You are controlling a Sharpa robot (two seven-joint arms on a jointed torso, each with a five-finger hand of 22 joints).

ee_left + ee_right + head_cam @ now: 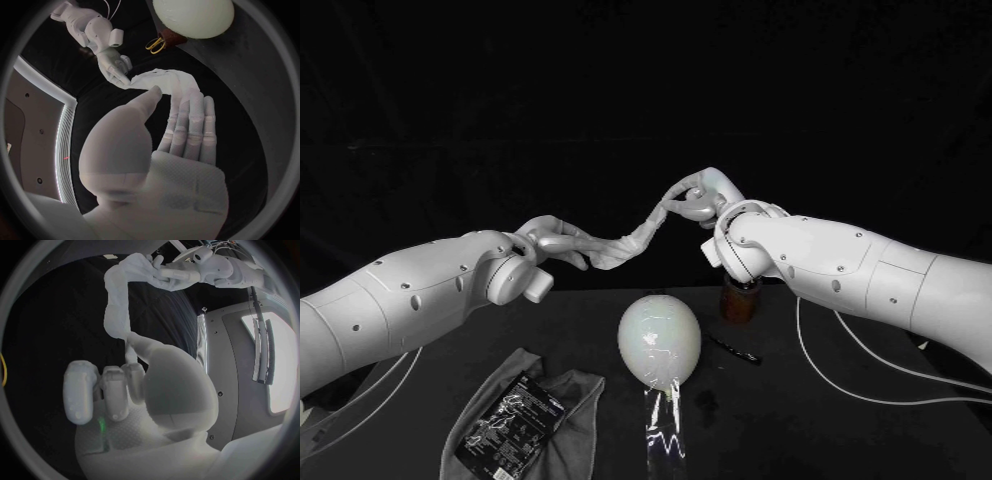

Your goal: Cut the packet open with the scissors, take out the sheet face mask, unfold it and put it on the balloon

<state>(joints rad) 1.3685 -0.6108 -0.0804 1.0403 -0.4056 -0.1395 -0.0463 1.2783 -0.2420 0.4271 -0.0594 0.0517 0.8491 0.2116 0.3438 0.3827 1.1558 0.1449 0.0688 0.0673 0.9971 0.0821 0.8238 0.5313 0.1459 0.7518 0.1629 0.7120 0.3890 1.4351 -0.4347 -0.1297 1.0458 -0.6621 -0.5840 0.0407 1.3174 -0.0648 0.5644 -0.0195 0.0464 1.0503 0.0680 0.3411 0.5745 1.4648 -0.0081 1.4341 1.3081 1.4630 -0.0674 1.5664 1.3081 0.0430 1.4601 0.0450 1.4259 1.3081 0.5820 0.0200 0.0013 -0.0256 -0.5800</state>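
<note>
Where the desk lies nearest the robot, a dark printed packet rests flat on a grey cloth that runs off the head view's bottom edge. Whether the packet's top is cut open cannot be made out. Just beside it a strip of clear film trails from the near end of the pale balloon, which lies on the desk at the middle. A small dark thing beside the balloon is too dim to name. Beyond the balloon stands a brown holder, partly hidden by the right arm. The left wrist view shows the yellow handles of the scissors at this holder, their blades out of sight. Farthest off, raised above the desk, the sheet face mask stretches twisted and bunched between the two hands. The left robot hand is opening, with one end lying loose at its fingers, and the right robot hand has its fingers clamped on the other end.
</note>
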